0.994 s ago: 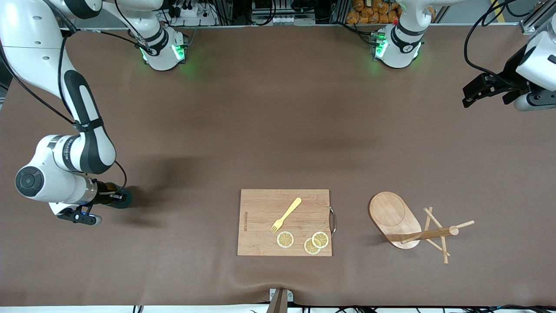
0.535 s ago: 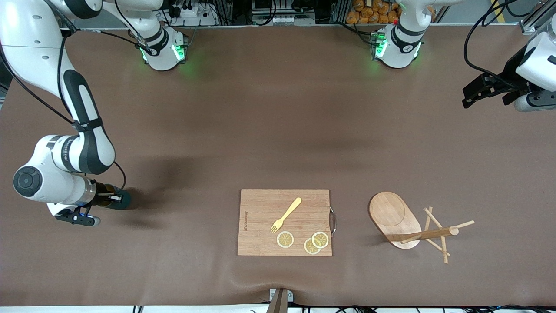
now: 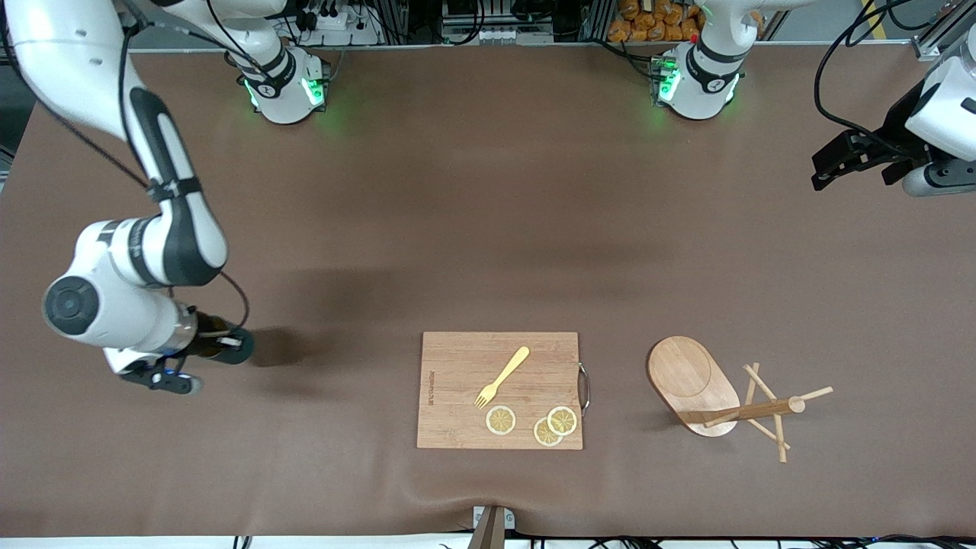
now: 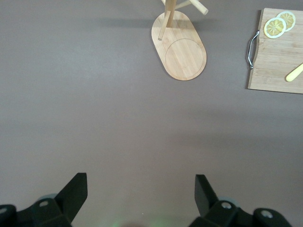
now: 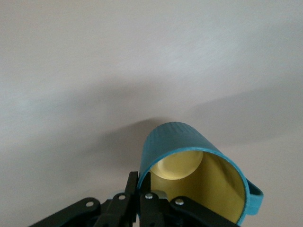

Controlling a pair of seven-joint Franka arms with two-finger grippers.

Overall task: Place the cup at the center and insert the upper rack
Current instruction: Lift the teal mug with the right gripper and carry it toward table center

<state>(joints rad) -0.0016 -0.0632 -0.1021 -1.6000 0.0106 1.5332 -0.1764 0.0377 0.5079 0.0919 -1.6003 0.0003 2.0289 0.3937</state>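
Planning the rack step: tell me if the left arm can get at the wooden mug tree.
Probably yes: the left claw hangs open over bare table and nothing stands between it and the light wooden mug tree.

No legible text is showing anywhere. A small dark imprint is running along one short edge of the cutting board (image 3: 499, 390), toward the right arm's end of the tabletop, but its letters cannot be made out.

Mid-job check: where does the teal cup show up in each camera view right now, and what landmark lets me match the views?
Front view: the cup is toward the right arm's end of the table, mostly hidden under the right gripper.
Right wrist view: the cup, rim pinched by that gripper.
Left wrist view: not in it.
Shared landmark: the cutting board shows in front and left wrist views; the right wrist view shares only the cup.
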